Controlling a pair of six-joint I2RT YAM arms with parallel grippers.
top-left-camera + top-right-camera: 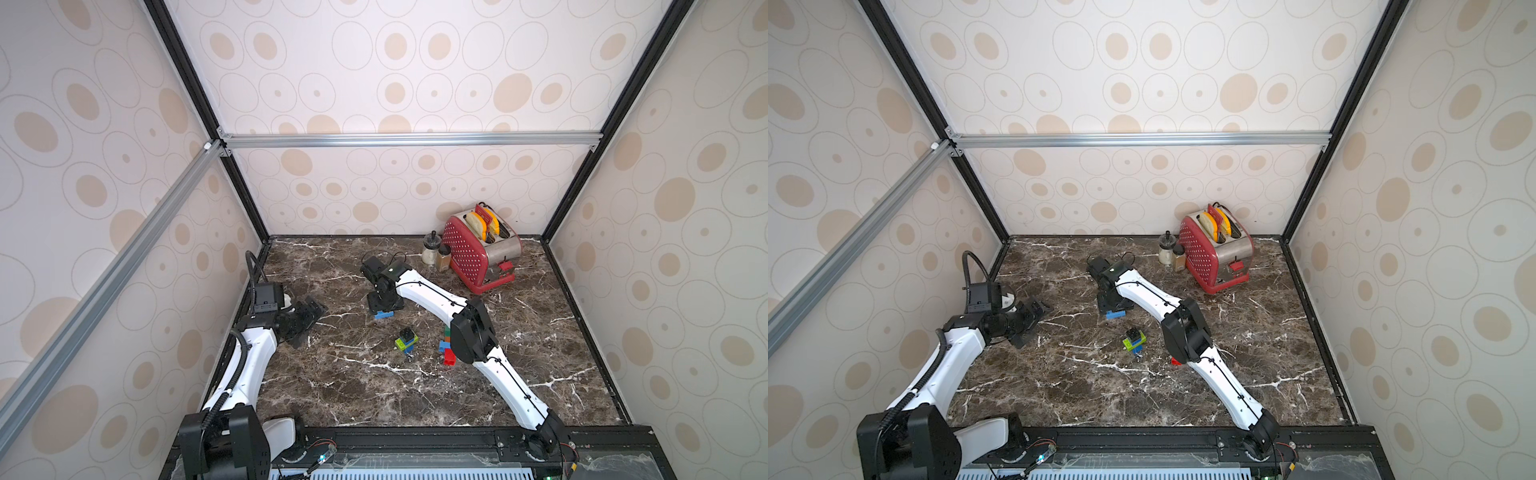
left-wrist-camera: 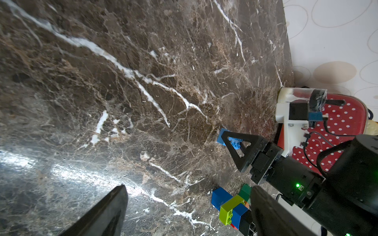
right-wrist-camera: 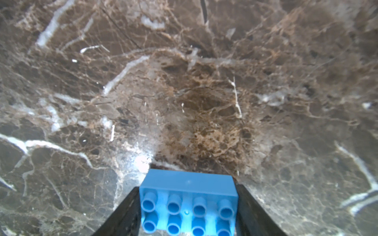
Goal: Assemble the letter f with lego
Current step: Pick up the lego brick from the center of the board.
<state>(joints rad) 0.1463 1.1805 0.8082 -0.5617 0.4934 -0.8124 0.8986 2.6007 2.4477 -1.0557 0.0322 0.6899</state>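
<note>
A light blue oblong lego brick [image 3: 188, 183] lies studs-up on the marble table [image 1: 357, 386], left of centre and toward the back. My right gripper [image 3: 188, 204] points down over it, and its two fingers press against the brick's short ends; both top views show this brick [image 1: 383, 314] [image 1: 1115, 314] under the gripper. A joined clump of lime green, blue and dark lego [image 1: 406, 340] [image 2: 231, 206] sits mid-table. Red, orange, blue and green bricks [image 1: 446, 349] lie half hidden behind my right arm's elbow. My left gripper [image 1: 309, 324] [image 2: 188, 190] hovers open and empty at the table's left edge.
A red polka-dot toaster [image 1: 478, 253] with toast stands at the back right, with two small jars [image 1: 432, 249] beside it. Patterned walls close in the table on three sides. The black rail [image 1: 415, 440] with the arm bases runs along the front edge.
</note>
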